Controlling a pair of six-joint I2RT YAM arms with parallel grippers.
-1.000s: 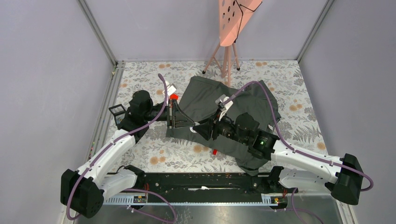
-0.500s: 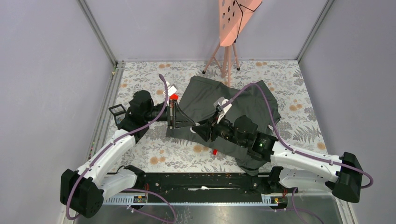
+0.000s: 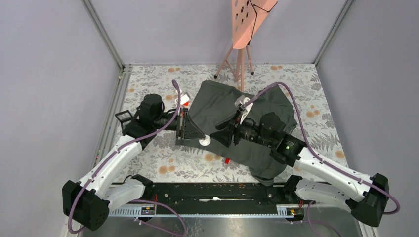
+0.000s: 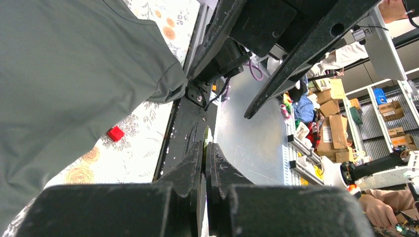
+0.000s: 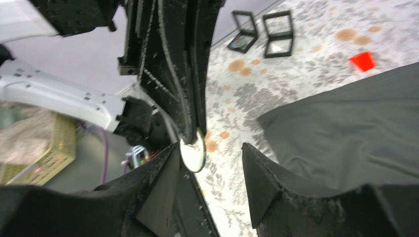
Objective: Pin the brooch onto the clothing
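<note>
The clothing [image 3: 232,111] is a dark grey T-shirt lying rumpled on the flowered table; it also shows in the left wrist view [image 4: 69,74] and the right wrist view [image 5: 356,128]. At the shirt's left edge my left gripper [image 3: 202,138] is shut on the brooch [image 3: 204,142], a small white round disc. The brooch hangs from that gripper's fingertips [image 5: 190,118] in the right wrist view [image 5: 193,154] and shows edge-on in the left wrist view [image 4: 206,134]. My right gripper [image 3: 218,135] faces it from the right, open [image 5: 210,148], with the disc by its left finger.
A small red block [image 3: 227,160] lies on the table near the shirt's front edge. Two open black boxes [image 5: 267,34] sit at the left, by the left arm. A pink perforated board on a tripod [image 3: 244,29] stands at the back. Walls close three sides.
My right gripper has drawn back to the right from the left gripper and opened wider. The white disc now shows at the left gripper's tips. The left arm shifted slightly.
</note>
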